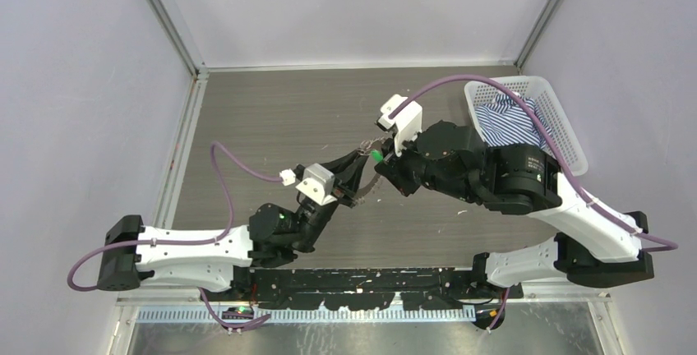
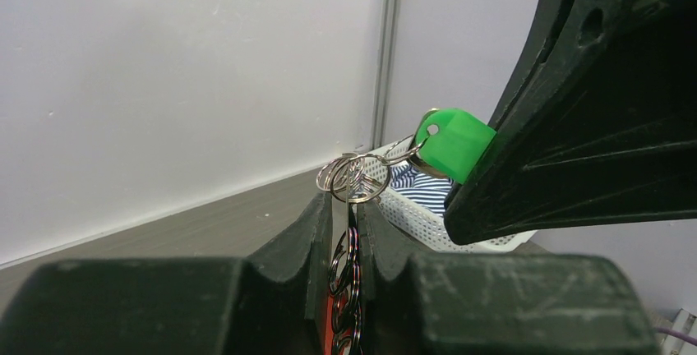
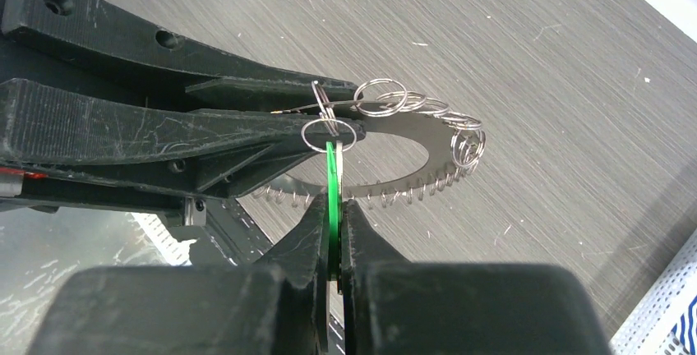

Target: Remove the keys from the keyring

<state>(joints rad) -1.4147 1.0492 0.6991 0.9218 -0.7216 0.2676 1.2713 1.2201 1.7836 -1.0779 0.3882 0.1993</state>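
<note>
My right gripper (image 3: 331, 207) is shut on the green-headed key (image 3: 330, 176), which it holds edge-on above the table. That key (image 2: 454, 143) hangs from small silvery rings (image 2: 353, 178) standing just above my left gripper (image 2: 355, 207). The left gripper is shut on the keyring (image 2: 352, 248), a stack of thin rings between its pads. Beyond the left fingers (image 3: 205, 129), the keyring curves out in a flat metal arc edged with small loops. From above, both grippers meet mid-table at the green key (image 1: 376, 156), the left gripper (image 1: 362, 162) coming from the lower left.
A white perforated basket (image 1: 567, 133) holding a blue-striped cloth (image 1: 510, 121) stands at the table's back right, close behind the right arm. Grey walls with metal posts close in the back and both sides.
</note>
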